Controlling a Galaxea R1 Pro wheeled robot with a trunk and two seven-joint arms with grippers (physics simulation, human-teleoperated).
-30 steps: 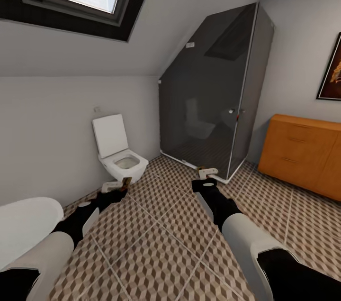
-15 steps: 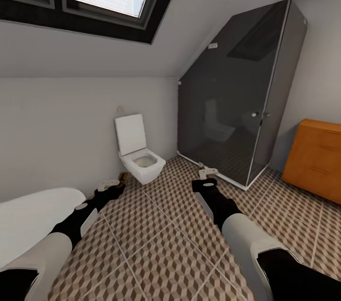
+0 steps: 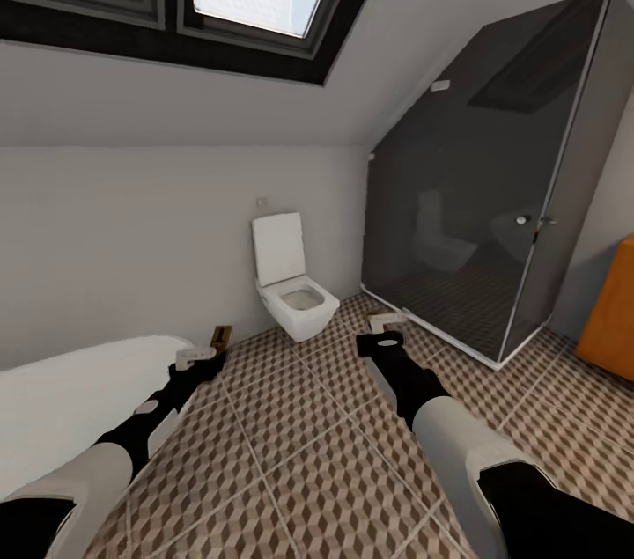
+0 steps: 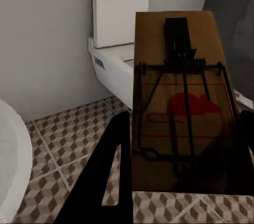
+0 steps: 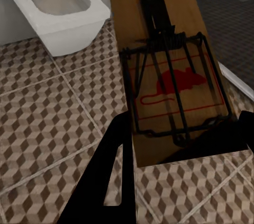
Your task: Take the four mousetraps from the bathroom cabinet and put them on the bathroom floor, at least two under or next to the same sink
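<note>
- Head view: both arms reach forward over the bathroom floor (image 3: 291, 453). The left pincer (image 3: 201, 354) carries a mousetrap (image 3: 220, 335) at its tip, with the white bathtub (image 3: 62, 400) beside that arm and the toilet (image 3: 299, 299) ahead of it. The right pincer (image 3: 384, 332) holds a second trap (image 3: 385, 317), the dark glass shower (image 3: 493, 216) just beyond it. A sliver of the orange cabinet (image 3: 612, 308) sits well off to the right pincer's outer side. By my judgement this is the carrying step: two traps in hand, sink not reached. Next calls for finding the vanity and lowering both traps onto the tiles beside it.
- Left wrist view: the left pincer (image 4: 180, 166) is clenched on the mousetrap (image 4: 182, 107), its dark fingers (image 4: 114, 171) flanking the wooden base. A red mouse silhouette is printed on it; no readable writing.
- Right wrist view: the right pincer (image 5: 177, 155) grips its second trap (image 5: 169, 65) likewise, above the tiles, toilet bowl (image 5: 58, 7) ahead. Same red mouse emblem, no legible words.
</note>
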